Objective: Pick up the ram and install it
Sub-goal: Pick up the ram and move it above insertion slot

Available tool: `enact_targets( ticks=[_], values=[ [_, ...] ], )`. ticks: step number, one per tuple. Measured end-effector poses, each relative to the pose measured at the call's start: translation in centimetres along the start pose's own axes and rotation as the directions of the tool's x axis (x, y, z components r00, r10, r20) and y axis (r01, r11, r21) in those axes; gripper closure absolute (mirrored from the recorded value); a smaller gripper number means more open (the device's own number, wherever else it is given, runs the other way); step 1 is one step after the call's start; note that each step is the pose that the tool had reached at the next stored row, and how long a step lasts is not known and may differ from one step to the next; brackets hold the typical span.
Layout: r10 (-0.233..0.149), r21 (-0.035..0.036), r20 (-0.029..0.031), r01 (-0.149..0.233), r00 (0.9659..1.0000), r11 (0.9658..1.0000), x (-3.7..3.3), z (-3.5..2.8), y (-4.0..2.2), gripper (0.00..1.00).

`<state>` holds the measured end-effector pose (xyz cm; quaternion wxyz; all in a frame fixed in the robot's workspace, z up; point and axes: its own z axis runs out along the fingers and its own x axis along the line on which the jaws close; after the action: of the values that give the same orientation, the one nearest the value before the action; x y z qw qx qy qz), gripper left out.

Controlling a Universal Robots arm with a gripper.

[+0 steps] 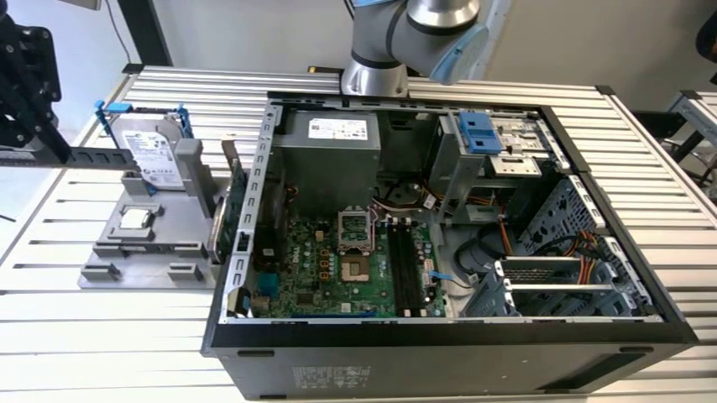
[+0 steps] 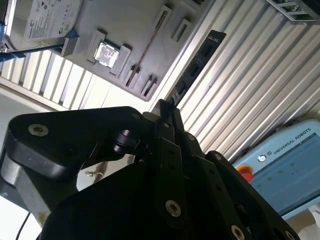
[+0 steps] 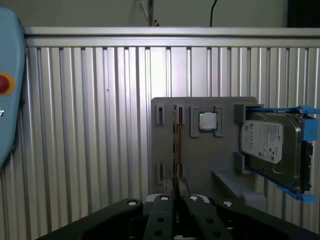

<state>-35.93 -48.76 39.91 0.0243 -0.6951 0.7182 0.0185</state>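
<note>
The ram [image 2: 200, 60] is a slim dark stick jutting from my fingertips, and it hangs over the slatted table beside the grey fixture [image 2: 135, 30]. In the first wrist view the ram [image 3: 176, 145] is edge-on, a thin line rising from the gripper [image 3: 176, 192]. My gripper [image 2: 167, 107] is shut on it. In the exterior view the black gripper [image 1: 23, 138] is high at the far left, with the ram [image 1: 79, 157] as a dark level strip under it. The motherboard's black slots [image 1: 405, 269] lie inside the open case [image 1: 448, 336].
The fixture [image 1: 146, 243] holds a hard drive [image 1: 151, 147] in a blue frame and a square silver chip [image 1: 134, 218]. A green card [image 1: 227, 210] stands upright between fixture and case. Cables [image 1: 538, 243] and drive cages [image 1: 560, 281] crowd the case on the exterior view's right. A teach pendant [image 3: 7, 90] lies on the table.
</note>
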Motion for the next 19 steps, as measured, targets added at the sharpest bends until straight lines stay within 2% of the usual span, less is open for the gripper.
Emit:
enact_targets(
  ticks=[8, 15, 19],
  values=[
    [-0.003, -0.0003, 0.0000, 0.003, 1.0000, 1.0000, -0.04, 0.02, -1.19, 1.00],
    [-0.054, -0.0033, 0.0005, 0.054, 0.9985, 0.9985, -0.19, 0.03, -1.27, 1.00],
    [-0.060, -0.0039, 0.0005, 0.060, 0.9982, 0.9982, -0.20, 0.03, -1.30, 1.00]
  ],
)
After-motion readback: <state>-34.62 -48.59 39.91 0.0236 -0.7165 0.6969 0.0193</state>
